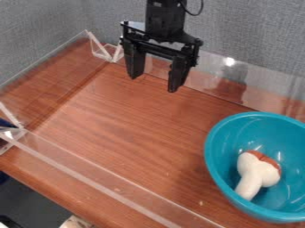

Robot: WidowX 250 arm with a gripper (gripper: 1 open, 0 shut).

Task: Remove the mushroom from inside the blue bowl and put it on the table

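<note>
A cream-white mushroom with an orange-red edge under its cap lies on its side inside the teal-blue bowl at the lower right of the table. My gripper hangs at the back of the table, up and to the left of the bowl and well apart from it. Its two dark fingers stand wide open and hold nothing.
Low clear acrylic walls run along the table's front and back edges. A grey fabric backdrop stands behind the table. Bare reddish-brown wood lies between the gripper and the bowl.
</note>
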